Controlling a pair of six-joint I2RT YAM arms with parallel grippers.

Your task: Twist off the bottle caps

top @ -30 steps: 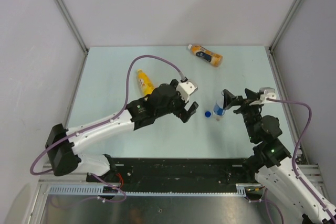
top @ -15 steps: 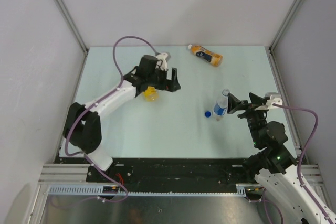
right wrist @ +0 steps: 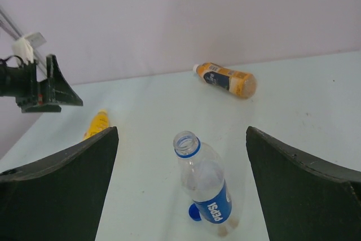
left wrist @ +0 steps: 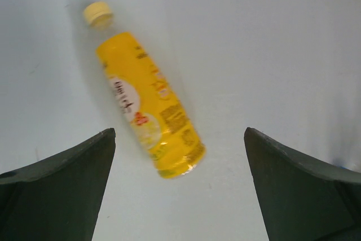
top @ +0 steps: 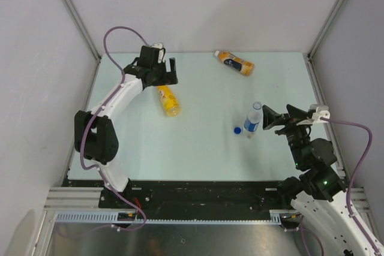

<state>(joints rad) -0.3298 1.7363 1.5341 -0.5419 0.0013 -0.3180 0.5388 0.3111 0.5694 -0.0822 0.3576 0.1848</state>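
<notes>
Caps: three small round ones, blue, yellow and white; two are on, one is off.
Blue cap [top: 237,129]: off, lying on the worktop [top: 204,148] just beside the clear bottle [top: 253,119].
Clear bottle: stands up, mouth open, blue label. It looks almost empty, so I think it is light and tips easily.
Right tool [top: 267,119]: wide open, holds nothing, just beside the clear bottle.
Yellow bottle [left wrist: 148,104]: lies flat further back; it may roll.
Yellow cap [left wrist: 97,14]: on, at the far end of its bottle.
Left tool [top: 165,80]: wide open, holds nothing, near the cap end of the yellow bottle.
Orange bottle [top: 236,63]: lies flat by the far edge, dark label.
White cap [top: 216,54]: on, points left.
Hold: probably pinch a cap round its side; it is small, hard and maybe slippery. The other tool should grip the bottle's middle softly, as thin plastic squashes.
</notes>
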